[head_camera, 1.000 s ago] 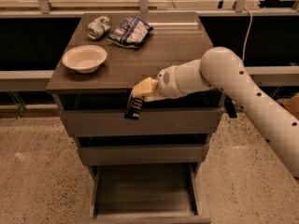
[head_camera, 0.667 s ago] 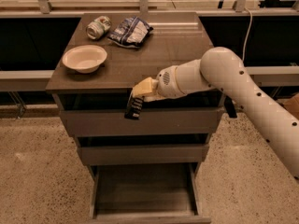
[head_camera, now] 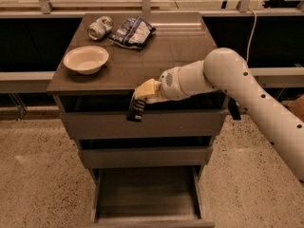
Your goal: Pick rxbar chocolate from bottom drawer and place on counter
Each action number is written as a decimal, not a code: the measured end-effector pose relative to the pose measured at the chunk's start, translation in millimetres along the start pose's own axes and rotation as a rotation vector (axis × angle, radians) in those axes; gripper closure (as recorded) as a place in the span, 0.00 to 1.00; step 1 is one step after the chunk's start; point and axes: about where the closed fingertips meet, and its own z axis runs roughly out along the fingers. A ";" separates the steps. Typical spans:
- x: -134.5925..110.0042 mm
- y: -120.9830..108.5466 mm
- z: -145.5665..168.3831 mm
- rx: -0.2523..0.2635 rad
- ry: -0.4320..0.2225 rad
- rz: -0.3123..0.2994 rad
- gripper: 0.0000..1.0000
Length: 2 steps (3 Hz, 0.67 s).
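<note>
My gripper (head_camera: pixel 140 95) is shut and empty, its black ribbed fingers pointing down. It is held at the front edge of the counter (head_camera: pixel 156 51), in front of the top drawer's face. The bottom drawer (head_camera: pixel 147 198) stands pulled open below, and its tray shows nothing inside. My white arm reaches in from the right.
On the counter stand a cream bowl (head_camera: pixel 86 59) at the front left, a tipped can (head_camera: pixel 99 27) at the back left, and a blue-white snack bag (head_camera: pixel 133 31) at the back middle. The two upper drawers are shut. A rail runs behind the cabinet.
</note>
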 end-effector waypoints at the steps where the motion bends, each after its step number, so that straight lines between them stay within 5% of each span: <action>1: 0.0 0.0 0.0 0.000 0.000 0.000 1.00; 2: -0.1 0.0 0.0 0.000 0.000 0.000 1.00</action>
